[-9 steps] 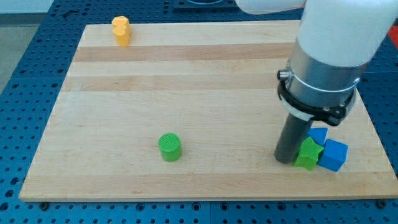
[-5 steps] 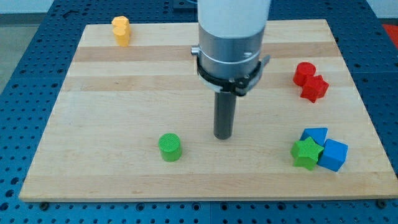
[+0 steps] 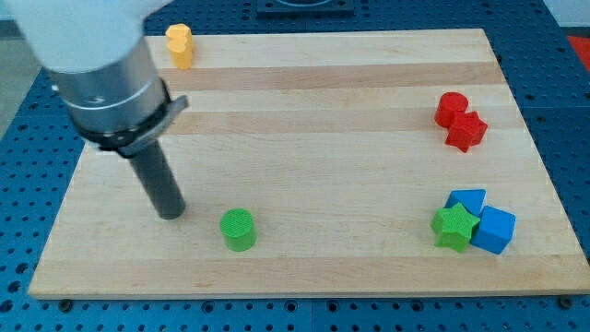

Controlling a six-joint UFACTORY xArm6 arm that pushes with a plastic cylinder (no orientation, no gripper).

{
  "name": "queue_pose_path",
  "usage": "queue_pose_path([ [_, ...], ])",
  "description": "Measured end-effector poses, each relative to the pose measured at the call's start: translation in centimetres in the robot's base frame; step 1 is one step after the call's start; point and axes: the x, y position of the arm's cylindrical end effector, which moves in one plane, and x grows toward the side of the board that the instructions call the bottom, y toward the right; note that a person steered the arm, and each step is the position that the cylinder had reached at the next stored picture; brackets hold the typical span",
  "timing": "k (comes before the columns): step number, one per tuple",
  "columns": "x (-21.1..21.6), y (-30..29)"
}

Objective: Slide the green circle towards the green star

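The green circle [image 3: 238, 229] lies on the wooden board [image 3: 304, 83] near the view's bottom, left of centre. The green star [image 3: 454, 227] lies far to its right, near the board's bottom right corner, touching two blue blocks. My tip [image 3: 171, 214] rests on the board just left of the green circle, a short gap away, slightly higher in the view. The rod slants up to the arm's grey body at the view's top left.
A blue block [image 3: 468, 201] and a blue cube [image 3: 495, 231] press against the green star's right side. A red circle [image 3: 451, 108] and a red star [image 3: 466, 131] sit at the right edge. A yellow block [image 3: 180, 45] stands at the top left.
My tip has swept from beside the green star leftward across the board to the left of the green circle. The green circle has shifted slightly left and down.
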Motion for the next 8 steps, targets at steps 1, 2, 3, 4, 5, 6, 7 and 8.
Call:
queue_pose_path([
  [1, 1.5, -0.6],
  [2, 2.4, 2.9],
  [3, 2.4, 7.9],
  [4, 2.4, 13.5],
  [5, 2.5, 14.1],
  [6, 3.8, 10.8],
  [7, 6.5, 7.8],
  [8, 7.9, 8.4],
])
